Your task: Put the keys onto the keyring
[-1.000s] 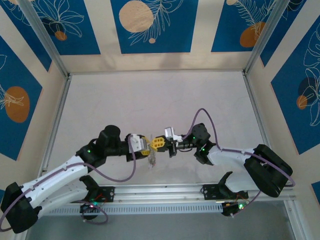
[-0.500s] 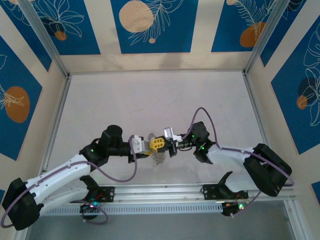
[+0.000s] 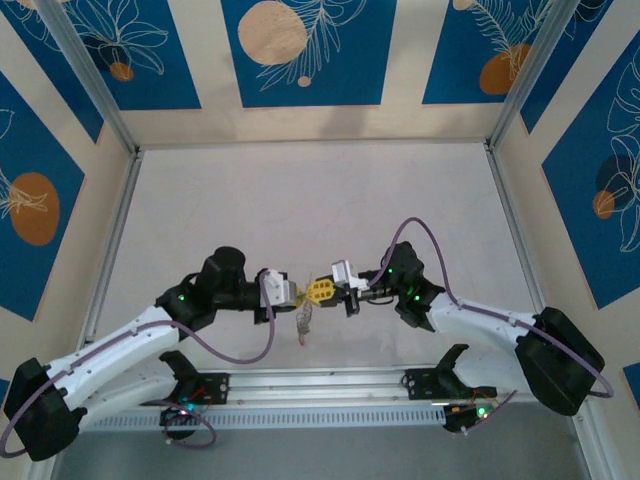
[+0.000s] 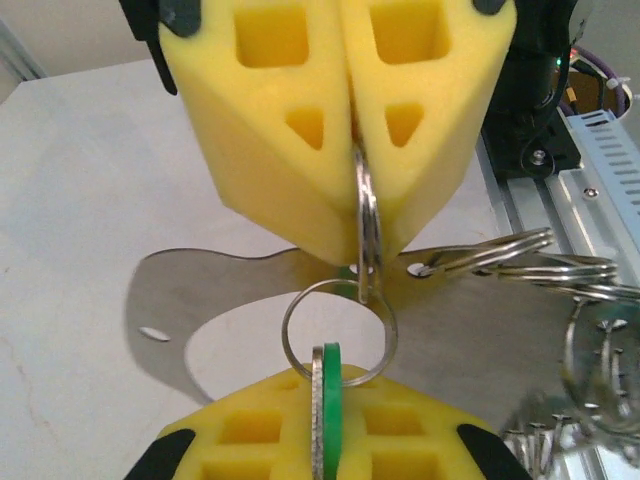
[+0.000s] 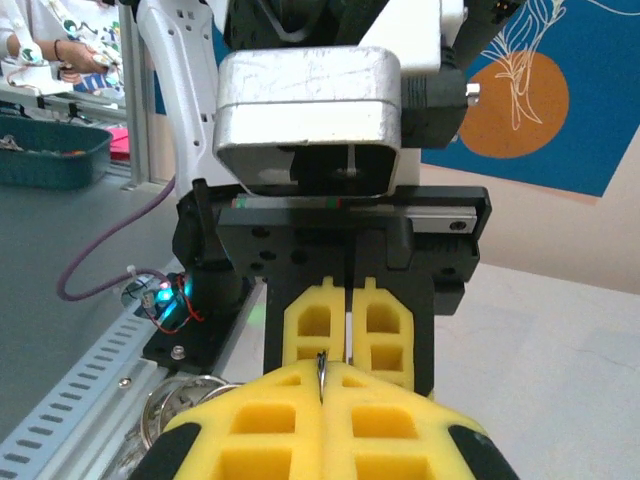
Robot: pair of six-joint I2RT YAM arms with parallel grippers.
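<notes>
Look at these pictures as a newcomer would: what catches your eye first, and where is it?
The bright yellow foam pads stand out: the left gripper and right gripper meet tip to tip over the near middle of the table. In the left wrist view, the right gripper pinches a silvery ring edge-on, while the left one clamps a green-headed key below, a small loop between them.

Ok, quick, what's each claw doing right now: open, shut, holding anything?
Left gripper: shut on the green-headed key.
Right gripper: shut on a silvery metal ring.
</notes>
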